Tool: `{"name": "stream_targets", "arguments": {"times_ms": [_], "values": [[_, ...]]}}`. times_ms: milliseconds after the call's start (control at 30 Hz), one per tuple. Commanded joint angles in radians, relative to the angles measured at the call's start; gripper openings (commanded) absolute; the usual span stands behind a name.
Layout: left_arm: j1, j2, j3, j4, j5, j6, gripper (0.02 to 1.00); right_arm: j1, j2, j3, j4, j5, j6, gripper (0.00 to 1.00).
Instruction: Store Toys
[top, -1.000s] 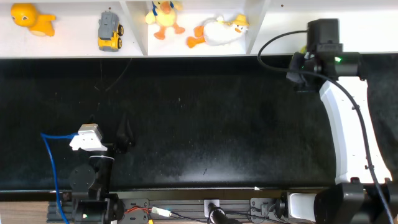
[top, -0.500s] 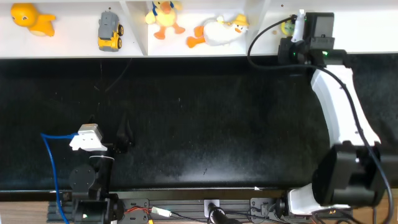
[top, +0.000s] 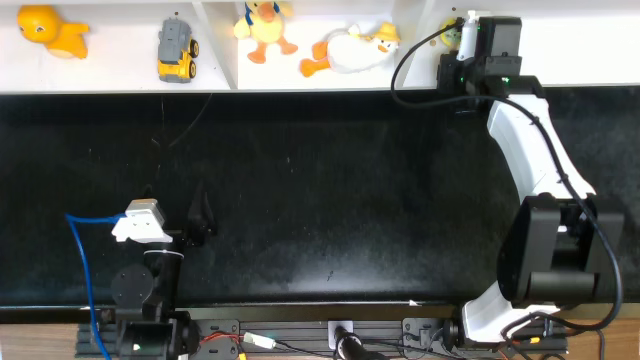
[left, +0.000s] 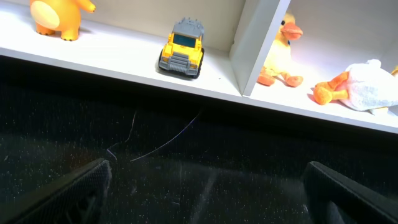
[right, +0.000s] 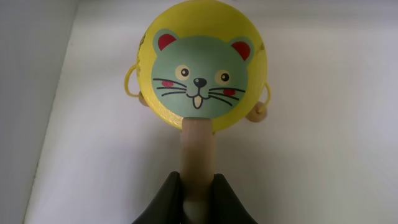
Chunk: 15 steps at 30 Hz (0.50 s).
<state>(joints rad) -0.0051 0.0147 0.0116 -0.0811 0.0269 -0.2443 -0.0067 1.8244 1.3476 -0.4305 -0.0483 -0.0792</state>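
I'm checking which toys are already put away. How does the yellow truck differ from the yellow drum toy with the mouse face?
The truck stands free on its wheels on the shelf; the drum toy is clamped by its wooden handle between the jaws of the right gripper. The truck is boxy with a grey top; the drum toy is round with a green face. Both are mainly yellow.

The right pincer (right: 198, 198) grips a yellow mouse-face rattle (right: 200, 73) by its wooden handle (right: 196, 155).
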Motion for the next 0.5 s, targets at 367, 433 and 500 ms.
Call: {"name": "stream_targets", "arguments": {"times_ms": [367,433,500], "values": [[-0.003,-0.013,-0.003,0.000,0.013,0.008,0.998,0.006,-0.113,0.000,-0.102,0.101,0.157,0.577],[-0.003,-0.013,-0.003,0.000,0.013,0.008,0.998,0.006,-0.174,0.000,-0.172,0.149,0.208,0.577],[-0.003,-0.013,-0.003,0.000,0.013,0.008,0.998,0.006,-0.246,0.000,-0.265,0.221,0.281,0.581]]}}
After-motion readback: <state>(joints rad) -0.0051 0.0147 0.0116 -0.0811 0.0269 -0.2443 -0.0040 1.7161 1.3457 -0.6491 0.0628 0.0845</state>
